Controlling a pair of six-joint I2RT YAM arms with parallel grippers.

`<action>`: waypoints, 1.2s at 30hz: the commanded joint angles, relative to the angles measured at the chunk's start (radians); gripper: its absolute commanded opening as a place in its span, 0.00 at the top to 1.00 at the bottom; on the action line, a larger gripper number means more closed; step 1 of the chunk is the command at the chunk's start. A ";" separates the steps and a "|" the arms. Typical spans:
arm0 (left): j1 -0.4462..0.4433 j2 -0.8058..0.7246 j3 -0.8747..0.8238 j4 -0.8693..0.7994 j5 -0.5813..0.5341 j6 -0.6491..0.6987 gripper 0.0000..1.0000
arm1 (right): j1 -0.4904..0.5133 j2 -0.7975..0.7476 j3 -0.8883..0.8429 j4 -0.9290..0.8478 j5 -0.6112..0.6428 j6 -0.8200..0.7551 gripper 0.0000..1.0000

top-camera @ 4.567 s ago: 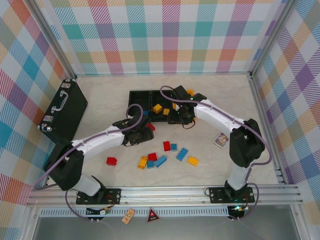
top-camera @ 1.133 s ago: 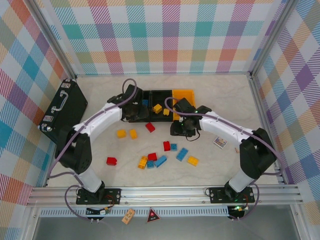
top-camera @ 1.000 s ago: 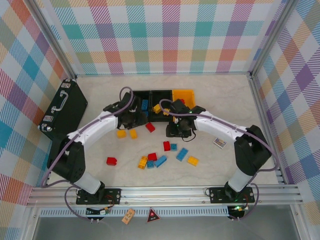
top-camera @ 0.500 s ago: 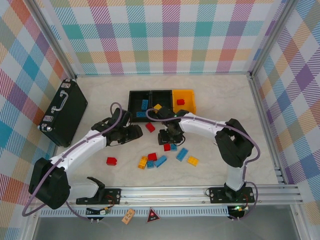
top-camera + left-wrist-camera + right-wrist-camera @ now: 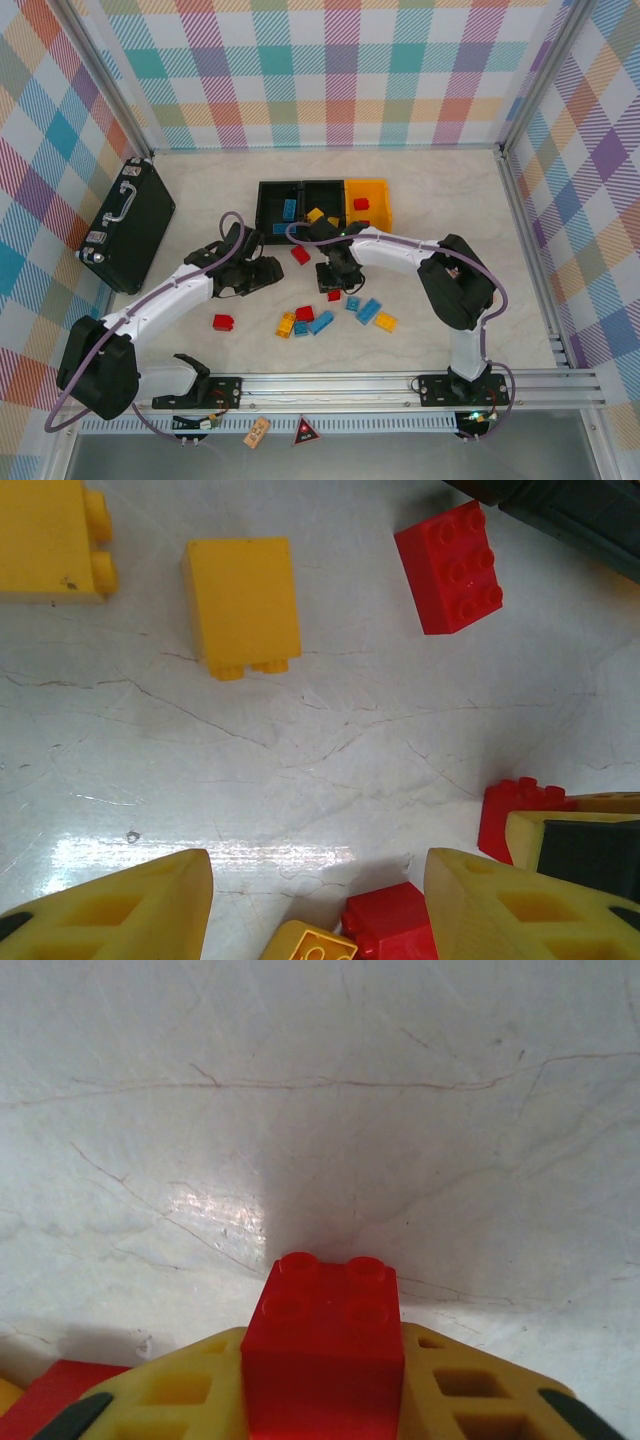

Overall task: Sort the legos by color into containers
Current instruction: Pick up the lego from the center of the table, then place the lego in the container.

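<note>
— Across the marbled table (image 5: 450,200), how much is left unsorted?
— About ten legos (image 5: 321,322) are scattered before the containers (image 5: 380,195); a few are already binned.
— And the grips?
— A glossy, studded red brick (image 5: 322,1340) is pinched tight by the right gripper (image 5: 322,1390); nothing is held by the half-open left gripper (image 5: 315,900).

Pale table (image 5: 450,200); loose legos (image 5: 320,322), three bins (image 5: 325,192), briefcase (image 5: 130,225)
</note>
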 commanded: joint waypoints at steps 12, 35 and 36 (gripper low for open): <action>-0.068 0.022 0.051 0.068 0.036 -0.023 0.42 | -0.114 -0.150 0.046 -0.057 0.065 -0.045 0.73; -0.133 0.137 0.146 0.135 0.049 -0.051 0.42 | -0.408 0.194 0.545 -0.119 0.040 -0.128 0.70; -0.133 0.138 0.146 0.134 0.046 -0.051 0.42 | -0.411 0.212 0.565 -0.124 0.045 -0.130 0.69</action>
